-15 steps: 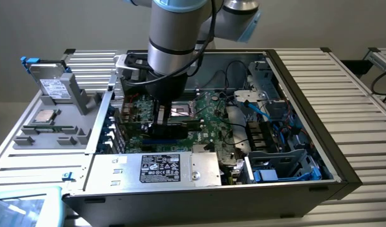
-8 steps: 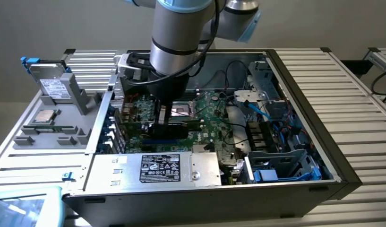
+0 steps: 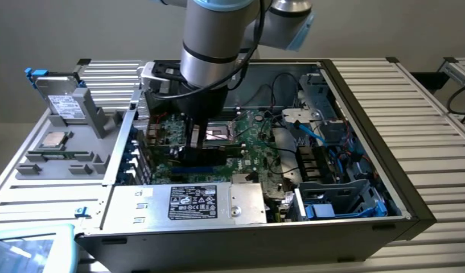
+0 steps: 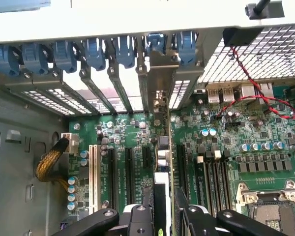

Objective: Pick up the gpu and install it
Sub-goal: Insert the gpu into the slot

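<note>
The arm (image 3: 209, 45) comes in from the top of the exterior view and points almost straight down into the open computer case (image 3: 369, 227). Its silver wrist section stands upright, with a grey joint (image 3: 289, 20) just beside it on the exterior view's right. The black gripper (image 3: 194, 149) hangs low over the motherboard (image 3: 251, 145), close to the bare processor socket (image 3: 217, 135).

In the wrist view the gripper (image 4: 163, 204) has a finger (image 4: 146, 209) on each side of the gpu (image 4: 163, 147) and is clamped on it. The gpu stands on edge, seen as a thin strip. It runs between the black expansion slots of the motherboard (image 4: 236, 142) up to the row of metal slot covers (image 4: 113, 83) at the case's back wall. Its metal bracket end reaches the opening under the blue clips (image 4: 64, 54). Whether its lower edge is already seated in a slot cannot be told.

A white slot (image 4: 93, 172) and a yellow braided cable (image 4: 49, 164) lie to one side of the gpu. A red wire (image 4: 255, 93) and the processor socket (image 4: 270, 206) lie to the other.

A black label with white print sits on the silver power supply (image 3: 194, 202) at the case's near edge, and its writing is too small to read. On the exterior view's left a hard drive (image 3: 65, 105) stands in a grey holder (image 3: 65, 159) and carries a white label, also unreadable.
</note>
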`<state>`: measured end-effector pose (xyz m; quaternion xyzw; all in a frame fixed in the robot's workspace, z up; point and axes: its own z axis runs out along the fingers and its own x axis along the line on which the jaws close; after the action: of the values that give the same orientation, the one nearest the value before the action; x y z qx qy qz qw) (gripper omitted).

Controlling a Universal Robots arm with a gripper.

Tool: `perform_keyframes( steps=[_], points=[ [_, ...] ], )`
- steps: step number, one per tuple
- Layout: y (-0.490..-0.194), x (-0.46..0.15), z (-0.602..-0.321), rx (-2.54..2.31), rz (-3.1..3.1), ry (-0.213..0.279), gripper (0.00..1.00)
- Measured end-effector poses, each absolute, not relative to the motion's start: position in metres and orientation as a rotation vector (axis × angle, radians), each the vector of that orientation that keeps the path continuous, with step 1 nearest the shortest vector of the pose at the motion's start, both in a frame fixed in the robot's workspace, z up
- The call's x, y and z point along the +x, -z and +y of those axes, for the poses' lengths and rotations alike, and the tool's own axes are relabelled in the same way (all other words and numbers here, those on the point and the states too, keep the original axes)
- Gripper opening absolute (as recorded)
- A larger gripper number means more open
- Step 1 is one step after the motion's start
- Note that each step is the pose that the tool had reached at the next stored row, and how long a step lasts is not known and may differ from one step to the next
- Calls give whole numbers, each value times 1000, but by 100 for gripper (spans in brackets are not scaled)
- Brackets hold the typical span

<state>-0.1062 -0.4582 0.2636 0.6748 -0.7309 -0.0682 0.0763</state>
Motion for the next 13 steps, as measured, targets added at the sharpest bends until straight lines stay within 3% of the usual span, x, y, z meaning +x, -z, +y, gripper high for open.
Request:
perform_keyframes(
  steps=[13],
  points=[
    [-265,-104,-461,2023,-2191,206,27]
  ],
)
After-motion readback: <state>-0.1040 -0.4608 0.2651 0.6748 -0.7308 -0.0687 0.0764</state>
